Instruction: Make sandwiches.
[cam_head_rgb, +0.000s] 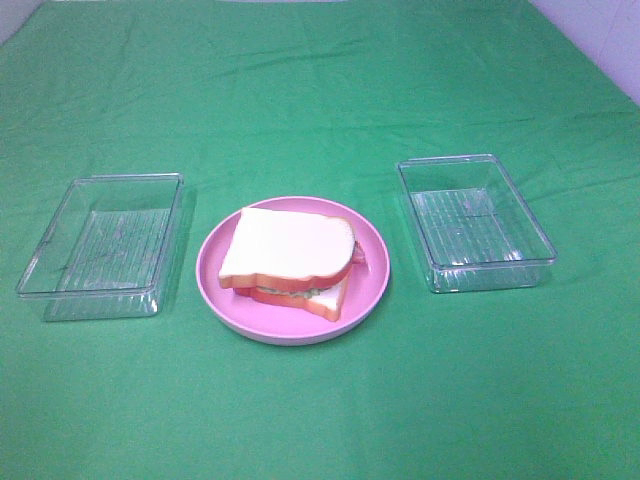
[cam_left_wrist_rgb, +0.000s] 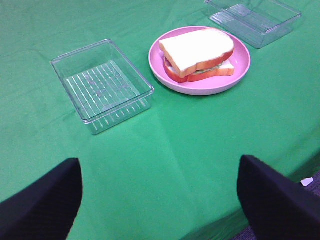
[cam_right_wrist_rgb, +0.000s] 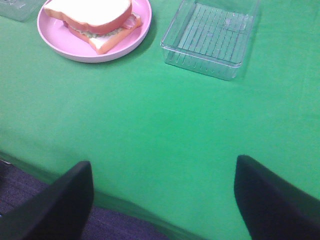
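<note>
From the high camera neither gripper shows; the sandwich (cam_head_rgb: 292, 262), smooth white bread over barely visible lettuce and bacon, sits on the round pink plate (cam_head_rgb: 215, 270) between two ribbed clear trays. The left gripper (cam_left_wrist_rgb: 159, 197) stands wide, holding nothing. The right gripper (cam_right_wrist_rgb: 162, 199) likewise gapes empty.

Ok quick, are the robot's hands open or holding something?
Left gripper: open, holding nothing.
Right gripper: open, holding nothing.
</note>
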